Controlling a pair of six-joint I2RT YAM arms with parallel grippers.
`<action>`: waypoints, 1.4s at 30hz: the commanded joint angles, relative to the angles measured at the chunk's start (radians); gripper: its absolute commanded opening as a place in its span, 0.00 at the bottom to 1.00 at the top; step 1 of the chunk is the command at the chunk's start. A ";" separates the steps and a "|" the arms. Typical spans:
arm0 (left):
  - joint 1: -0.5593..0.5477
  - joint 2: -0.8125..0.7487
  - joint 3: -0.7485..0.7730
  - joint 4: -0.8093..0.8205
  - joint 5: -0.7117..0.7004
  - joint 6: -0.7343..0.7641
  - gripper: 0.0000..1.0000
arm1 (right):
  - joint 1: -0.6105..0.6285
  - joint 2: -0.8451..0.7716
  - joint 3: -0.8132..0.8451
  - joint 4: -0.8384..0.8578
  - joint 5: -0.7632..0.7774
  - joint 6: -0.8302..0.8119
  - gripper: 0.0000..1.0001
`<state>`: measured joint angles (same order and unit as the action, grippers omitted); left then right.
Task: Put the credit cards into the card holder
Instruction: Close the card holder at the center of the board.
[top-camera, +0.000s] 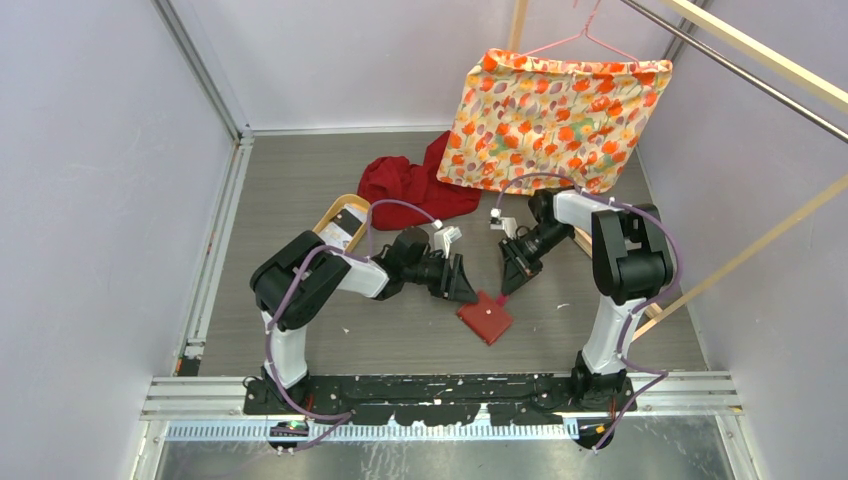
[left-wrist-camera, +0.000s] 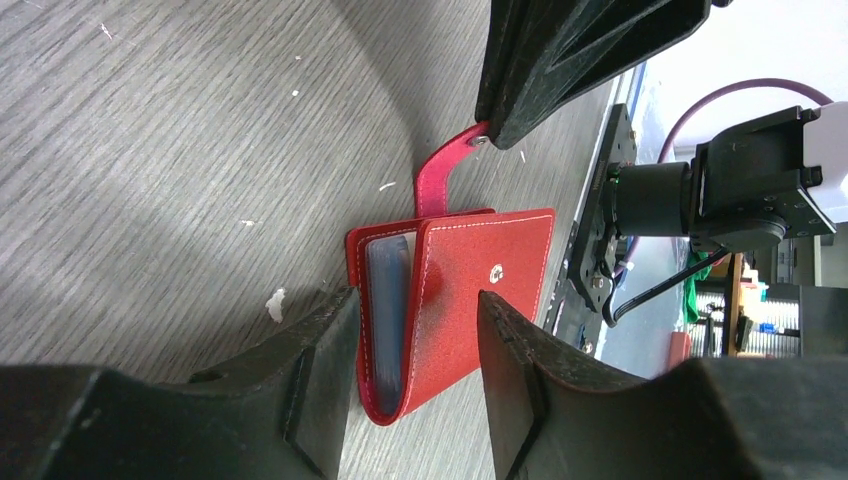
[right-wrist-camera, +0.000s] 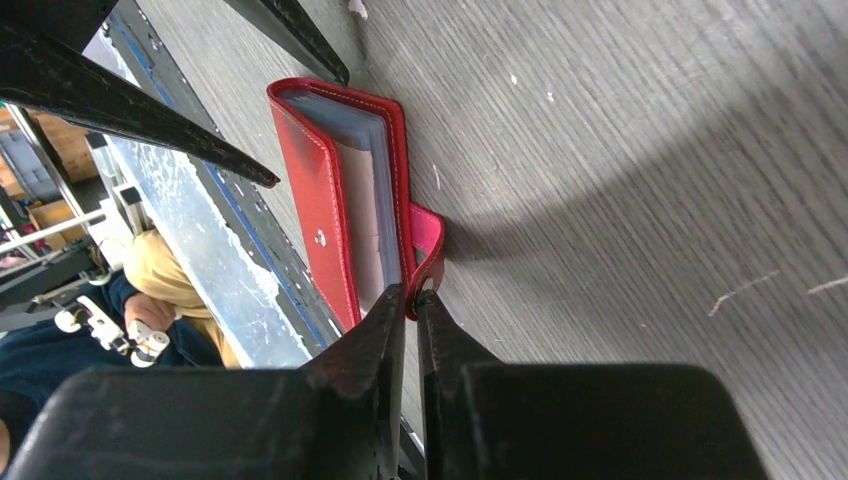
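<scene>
The red card holder (top-camera: 487, 320) lies half folded on the grey table between both arms. In the left wrist view the card holder (left-wrist-camera: 480, 270) sits between the fingers of my left gripper (left-wrist-camera: 415, 297). That gripper stands open, with one finger against the fold and the other apart from the cover. My right gripper (right-wrist-camera: 410, 292) is shut on the tip of the snap tab (right-wrist-camera: 428, 235), which rises from the card holder (right-wrist-camera: 320, 190). Pale clear sleeves show inside. Credit cards (top-camera: 335, 235), whitish and dark, lie in the tan tray (top-camera: 352, 203) at the back left.
A large red cloth (top-camera: 410, 185) lies behind the grippers. A flowered orange fabric (top-camera: 555, 120) hangs from a pink hanger at the back right. A wooden frame bar (top-camera: 740, 260) slants along the right side. White crumbs (left-wrist-camera: 275, 302) dot the table near the left fingers.
</scene>
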<state>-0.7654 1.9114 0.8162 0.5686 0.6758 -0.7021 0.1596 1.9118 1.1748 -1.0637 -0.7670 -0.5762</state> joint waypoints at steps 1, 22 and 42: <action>0.001 0.008 0.034 0.031 0.024 -0.006 0.48 | 0.011 -0.015 0.026 -0.011 0.012 -0.022 0.11; -0.009 -0.005 -0.025 0.073 -0.027 -0.078 0.29 | 0.119 -0.147 -0.007 0.046 0.044 -0.010 0.01; -0.035 -0.023 -0.107 0.129 -0.161 -0.186 0.18 | 0.310 -0.188 -0.047 0.085 0.206 0.023 0.01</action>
<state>-0.7925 1.9129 0.7280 0.6693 0.5514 -0.8780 0.4454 1.7325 1.1324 -0.9928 -0.5884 -0.5640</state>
